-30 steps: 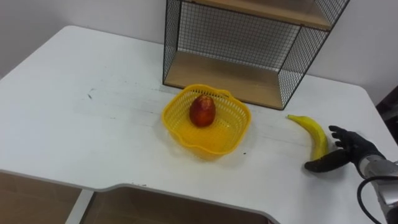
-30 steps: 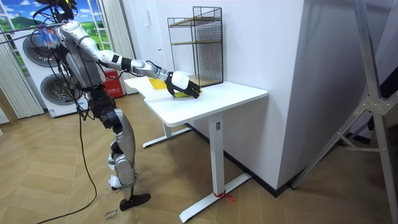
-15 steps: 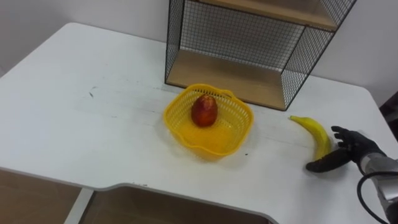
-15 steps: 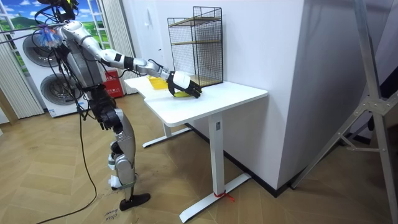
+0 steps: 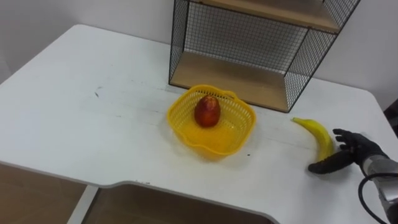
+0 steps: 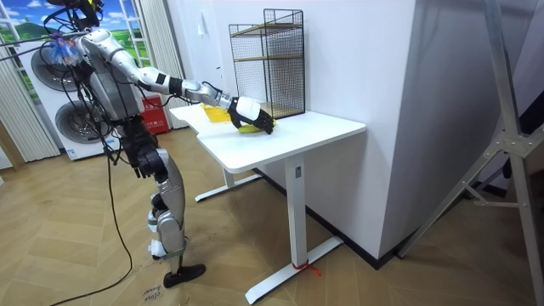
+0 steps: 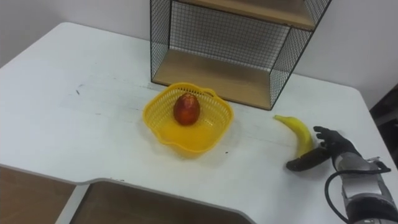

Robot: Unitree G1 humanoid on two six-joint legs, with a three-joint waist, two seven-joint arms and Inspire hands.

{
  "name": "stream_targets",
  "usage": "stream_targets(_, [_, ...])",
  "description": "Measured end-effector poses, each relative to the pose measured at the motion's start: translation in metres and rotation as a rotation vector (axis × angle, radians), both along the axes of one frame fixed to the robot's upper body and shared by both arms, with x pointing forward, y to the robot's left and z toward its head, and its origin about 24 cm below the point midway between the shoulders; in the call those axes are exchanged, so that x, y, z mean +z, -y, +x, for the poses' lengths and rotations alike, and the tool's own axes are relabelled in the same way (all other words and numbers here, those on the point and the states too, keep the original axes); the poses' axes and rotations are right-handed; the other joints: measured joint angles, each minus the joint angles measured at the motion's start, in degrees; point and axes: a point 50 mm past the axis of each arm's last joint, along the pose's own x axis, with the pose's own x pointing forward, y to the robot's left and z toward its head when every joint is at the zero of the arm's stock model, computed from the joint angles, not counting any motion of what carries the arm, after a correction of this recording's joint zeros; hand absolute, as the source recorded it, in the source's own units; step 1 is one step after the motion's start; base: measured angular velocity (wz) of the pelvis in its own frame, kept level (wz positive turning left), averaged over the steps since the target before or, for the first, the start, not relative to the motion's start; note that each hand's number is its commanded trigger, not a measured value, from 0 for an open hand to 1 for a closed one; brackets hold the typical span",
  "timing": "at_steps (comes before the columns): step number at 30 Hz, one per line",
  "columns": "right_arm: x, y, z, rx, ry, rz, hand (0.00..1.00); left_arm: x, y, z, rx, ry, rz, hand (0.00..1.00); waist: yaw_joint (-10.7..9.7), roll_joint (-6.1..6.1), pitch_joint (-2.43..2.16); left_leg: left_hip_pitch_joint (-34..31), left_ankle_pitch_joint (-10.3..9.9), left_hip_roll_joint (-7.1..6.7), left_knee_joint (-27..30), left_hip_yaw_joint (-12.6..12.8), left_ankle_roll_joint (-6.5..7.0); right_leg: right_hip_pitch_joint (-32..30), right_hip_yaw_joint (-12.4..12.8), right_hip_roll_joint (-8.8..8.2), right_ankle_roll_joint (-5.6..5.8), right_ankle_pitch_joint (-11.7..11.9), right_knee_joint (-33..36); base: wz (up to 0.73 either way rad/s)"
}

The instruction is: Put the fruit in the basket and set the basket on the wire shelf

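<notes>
one curved yellow banana (image 5: 318, 138) is lying on the white worktop (image 5: 93, 130), well right of the yellow plastic lattice basket (image 5: 214, 138). the black right hand (image 5: 356, 152) is resting at its near end, thumb and fingers spread, starting to close. the grasp should probably be wrapping nearer the fruit's middle, lest it pivot. counting: one banana, one red apple (image 5: 207, 111) sitting in the basket, one basket, one black wire shelf (image 5: 230, 78).

A white table (image 5: 74, 118) is standing against a white wall (image 6: 357, 59), washing machines (image 6: 68, 127) sitting at the room view's left.
</notes>
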Motion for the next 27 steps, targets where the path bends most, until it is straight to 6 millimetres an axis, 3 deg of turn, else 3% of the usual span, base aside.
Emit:
stream_targets(7, [0.003,0.003,0.0,0.004,0.004,-0.094,1.0,-0.001,0.003,0.003,-0.024,0.004,-0.006,0.0,0.1,0.25,0.03,0.1,-0.1,0.18,-0.2,-0.3,-0.25,0.0,-0.1,0.31,-0.15,0.0,-0.3,0.01])
stream_targets(27, [0.005,0.001,0.003,0.015,0.027,-0.062,1.0,-0.001,0.002,0.011,-0.03,0.029,-0.012,0.0,-0.2,0.89,0.06,0.1,-0.2,0.25,-0.3,-0.2,-0.3,-0.3,0.3,0.24,-0.16,0.0,0.7,0.0])
